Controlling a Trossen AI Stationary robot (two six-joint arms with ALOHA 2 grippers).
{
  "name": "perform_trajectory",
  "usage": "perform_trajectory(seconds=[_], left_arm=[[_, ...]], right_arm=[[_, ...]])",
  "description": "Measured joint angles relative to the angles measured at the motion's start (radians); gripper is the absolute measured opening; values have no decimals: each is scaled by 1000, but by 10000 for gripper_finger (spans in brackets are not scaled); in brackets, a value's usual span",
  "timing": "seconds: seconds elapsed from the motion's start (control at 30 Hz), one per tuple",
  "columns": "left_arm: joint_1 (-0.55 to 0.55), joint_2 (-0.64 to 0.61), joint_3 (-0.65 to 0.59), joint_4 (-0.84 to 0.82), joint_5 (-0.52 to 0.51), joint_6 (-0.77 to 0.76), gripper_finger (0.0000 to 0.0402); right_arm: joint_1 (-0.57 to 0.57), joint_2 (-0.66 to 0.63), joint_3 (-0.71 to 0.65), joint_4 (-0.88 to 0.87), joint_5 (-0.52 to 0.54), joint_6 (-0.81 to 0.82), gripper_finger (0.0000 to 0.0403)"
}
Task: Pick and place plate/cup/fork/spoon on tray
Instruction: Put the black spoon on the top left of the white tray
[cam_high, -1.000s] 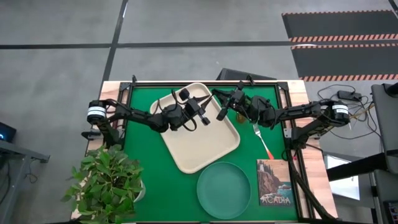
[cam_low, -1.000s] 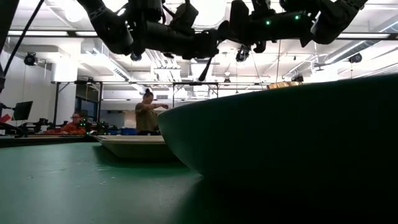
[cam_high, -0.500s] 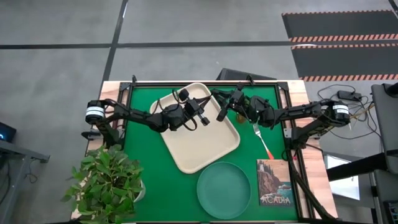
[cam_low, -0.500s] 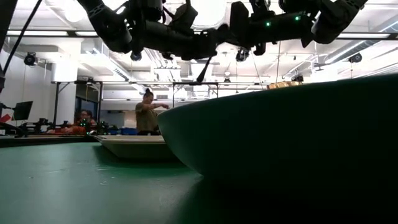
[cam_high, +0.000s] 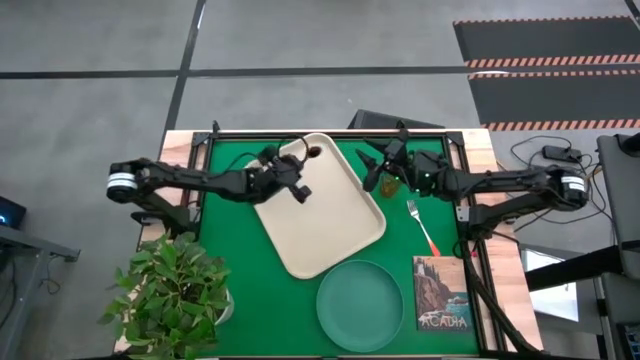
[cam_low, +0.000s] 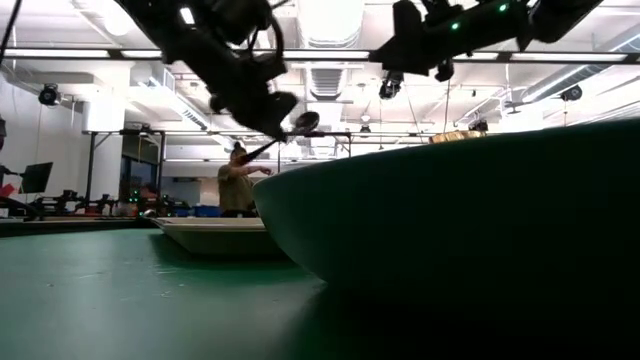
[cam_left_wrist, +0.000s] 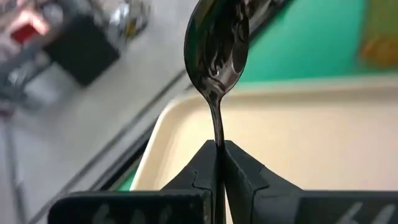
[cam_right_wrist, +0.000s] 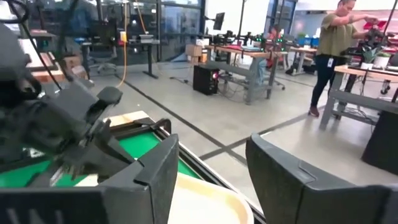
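Left gripper, its fingers pinched tight on the handle of the spoon, is carrying it bowl-outward over the upper-left corner of the tray, where lowering it flat before release seems wise, while the right gripper, fingers spread and empty, is waiting right of centre by the cup.

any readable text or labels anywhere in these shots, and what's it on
"ACADIA" – printed along the bottom edge of the picture book lying on the green mat beside the plate, seen in the high view.

Nothing else reads: the tray, the spoon and the arms show no legible markings, and the room's monitors and fittings in the right wrist and low views are too small to read.
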Motion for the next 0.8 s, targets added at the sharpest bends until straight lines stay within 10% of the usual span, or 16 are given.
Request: perform_trajectory(seconds=[0.4,0.8], left_arm=[[198,-11,-76,-208,285,-56,0],[333,4,-93,-196,334,48,0]], right_arm=[[0,-116,0,-152,-2,31,180],[0,-101,0,-167,-11,32,180]])
